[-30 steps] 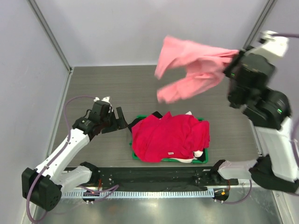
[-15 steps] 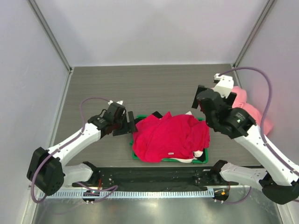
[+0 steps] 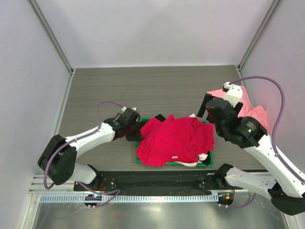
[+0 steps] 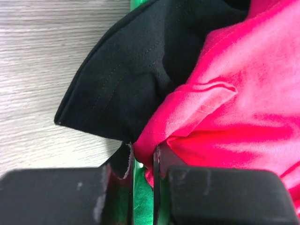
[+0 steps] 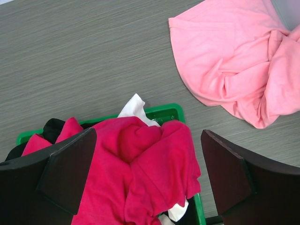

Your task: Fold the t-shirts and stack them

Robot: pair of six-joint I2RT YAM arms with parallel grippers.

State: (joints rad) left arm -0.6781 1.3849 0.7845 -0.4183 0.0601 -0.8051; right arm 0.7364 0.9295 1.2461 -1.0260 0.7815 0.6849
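Cotton this soft carries no shape of its own. The crimson t-shirt (image 3: pixel 174 138) lies heaped in the green tray (image 5: pixel 164 112), over black cloth (image 4: pixel 131 70) and a scrap of white cloth (image 5: pixel 133 105). The pink t-shirt (image 5: pixel 234 70) sits crumpled on the table (image 3: pixel 143 90), well apart to the right.

The left fingers (image 4: pixel 117 197) are nearly pressed together on the crimson hem at the tray's left edge, with the black cloth just beside them. The right fingers (image 5: pixel 229 173) are spread wide and empty above the tray.

Both shirts look light, limp and grippy. A pinch on a hem or shoulder seam should hold, though lifting may drag the tangled layers underneath along.
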